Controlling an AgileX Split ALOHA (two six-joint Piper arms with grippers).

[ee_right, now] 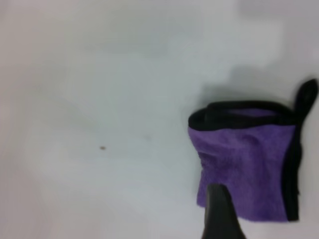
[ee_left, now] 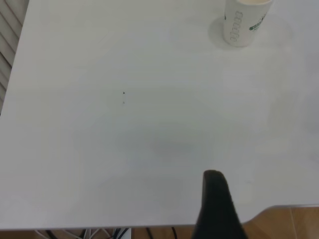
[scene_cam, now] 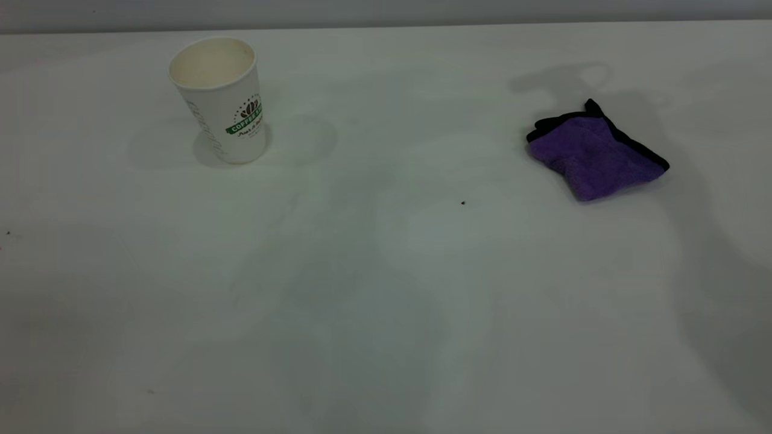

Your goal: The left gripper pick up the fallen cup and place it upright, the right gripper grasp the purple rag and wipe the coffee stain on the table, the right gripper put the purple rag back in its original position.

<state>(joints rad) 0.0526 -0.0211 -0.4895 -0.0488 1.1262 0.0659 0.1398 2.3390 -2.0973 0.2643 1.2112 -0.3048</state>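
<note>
- We see the cup standing upright on the worktop, mouth up, at the far left of the exterior view, so we judge the first step finished.
- The purple rag lies folded and flat at the far right, well apart from the cup, its black loop pointing toward the worktop's far edge.
- No round brown blot shows anywhere on the worktop; only a tiny dark speck sits between cup and rag, nearer the rag. We take the wiping to be done and the rag to be back in place, so the task looks close to complete.
- The left gripper shows only as one dark finger at the edge of its wrist view, near the worktop's edge and well apart from the cup; we cannot tell whether its fingers are open or closed.
- The right gripper hangs well above the rag, one blurred finger overlapping the rag's near edge; it is not touching the cloth, but the state of its fingers cannot be told either.
- The rag lies directly ahead of the right fingers, its long axis running across them, so the right arm is far nearer should the rag need any correction.
</note>
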